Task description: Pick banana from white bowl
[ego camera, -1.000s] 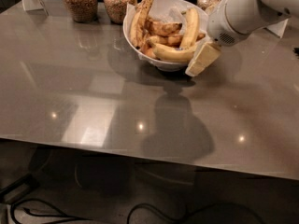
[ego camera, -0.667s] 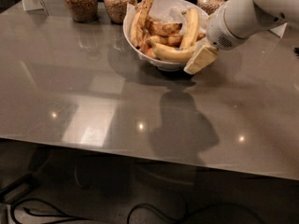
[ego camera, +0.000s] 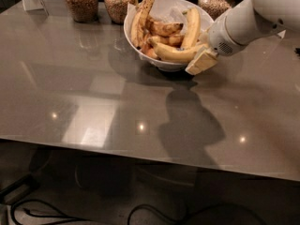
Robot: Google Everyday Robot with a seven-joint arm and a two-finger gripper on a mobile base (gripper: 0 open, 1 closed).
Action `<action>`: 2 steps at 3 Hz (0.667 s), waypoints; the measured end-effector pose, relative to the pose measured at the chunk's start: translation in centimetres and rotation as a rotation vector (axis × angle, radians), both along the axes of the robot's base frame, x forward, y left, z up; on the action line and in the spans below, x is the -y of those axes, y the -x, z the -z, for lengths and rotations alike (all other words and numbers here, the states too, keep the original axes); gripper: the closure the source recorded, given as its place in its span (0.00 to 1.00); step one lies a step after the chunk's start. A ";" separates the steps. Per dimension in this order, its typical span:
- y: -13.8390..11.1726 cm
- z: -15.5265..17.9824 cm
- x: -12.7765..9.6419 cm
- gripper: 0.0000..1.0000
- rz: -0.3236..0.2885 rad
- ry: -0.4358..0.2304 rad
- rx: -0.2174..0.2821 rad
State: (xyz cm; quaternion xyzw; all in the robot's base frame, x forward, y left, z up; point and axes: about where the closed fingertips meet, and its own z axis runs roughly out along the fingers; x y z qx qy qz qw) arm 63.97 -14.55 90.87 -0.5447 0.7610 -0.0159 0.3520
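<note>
In the camera view, the white bowl (ego camera: 128, 28) stands toward the far side of the grey table (ego camera: 93, 93). The banana (ego camera: 176, 54) lies across the front of the bowl, long and pale, with its right end at the rim. The gripper (ego camera: 201, 61) is just at that right end, low by the bowl's front right edge, and the white arm (ego camera: 243, 22) comes in from the right. The gripper is partly open, but whether it touches the banana I cannot tell, because its cream body hides the contact.

I think the main risk is the bowl itself. The gripper seems to touch or almost touch the rim, so a pull to the side could drag or tip the bowl. The banana also rests against a shorter yellow banana (ego camera: 191, 28) and the brown-spotted bananas (ego camera: 140, 18). A lift that is not straight up could carry one of them over the rim. A hold only on the tip could also slip.

Behind the bowl, the brown jars (ego camera: 80, 1) stand near, so there is little room that way. In front, the table is open up to its near edge, and above the bowl nothing blocks a lift.
</note>
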 end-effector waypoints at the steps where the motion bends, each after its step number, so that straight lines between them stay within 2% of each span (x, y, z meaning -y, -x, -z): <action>1: 0.0 0.1 0.0 0.38 0.000 -0.001 -0.001; 2: -0.1 0.0 0.0 0.53 -0.001 -0.001 0.000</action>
